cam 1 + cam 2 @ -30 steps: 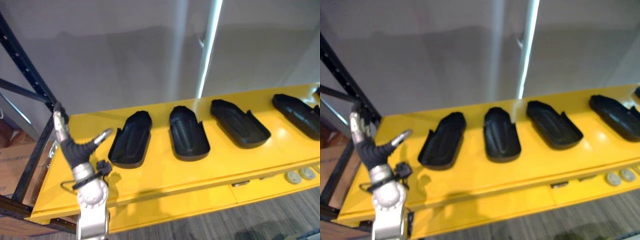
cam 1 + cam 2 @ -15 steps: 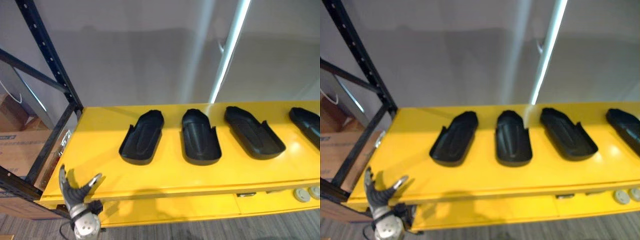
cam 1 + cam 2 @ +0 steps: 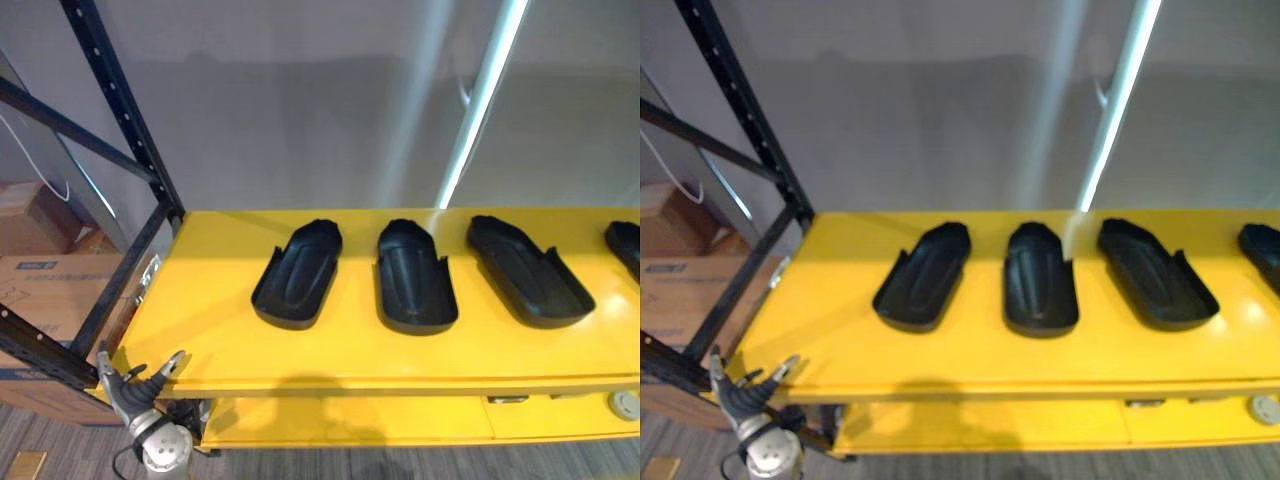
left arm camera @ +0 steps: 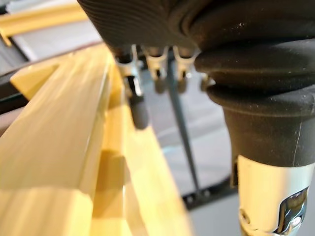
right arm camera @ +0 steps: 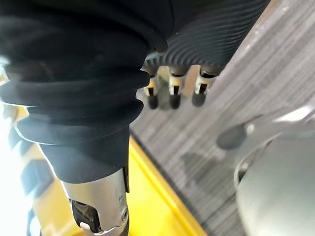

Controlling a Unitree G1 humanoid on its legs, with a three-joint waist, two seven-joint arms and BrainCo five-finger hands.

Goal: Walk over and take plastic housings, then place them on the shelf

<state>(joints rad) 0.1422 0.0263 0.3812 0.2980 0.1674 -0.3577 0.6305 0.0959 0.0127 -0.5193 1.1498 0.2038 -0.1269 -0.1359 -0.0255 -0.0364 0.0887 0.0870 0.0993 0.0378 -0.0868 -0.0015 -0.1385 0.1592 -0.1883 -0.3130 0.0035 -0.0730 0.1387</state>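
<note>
Several black plastic housings lie in a row on the yellow shelf (image 3: 210, 330), hollow side up: one at the left (image 3: 298, 275), one in the middle (image 3: 415, 277), one to the right (image 3: 525, 270) and one cut off by the view's right edge (image 3: 628, 245). My left hand (image 3: 135, 385) hangs open and holds nothing, just below the shelf's front left corner; in its wrist view its fingers (image 4: 139, 110) point along the yellow edge. My right hand (image 5: 172, 93) hangs over grey floor with relaxed fingers, holding nothing, beside a yellow edge (image 5: 157, 196).
A black rack upright (image 3: 120, 110) with diagonal braces stands at the shelf's left end, and cardboard boxes (image 3: 40, 300) sit behind it. A grey wall with a white pole (image 3: 485, 100) backs the shelf. A round white part (image 3: 625, 403) lies under the shelf at the right.
The camera has moved, so shelf and housings sit further right in view. My left hand has dropped from above the shelf's left end to below its front corner.
</note>
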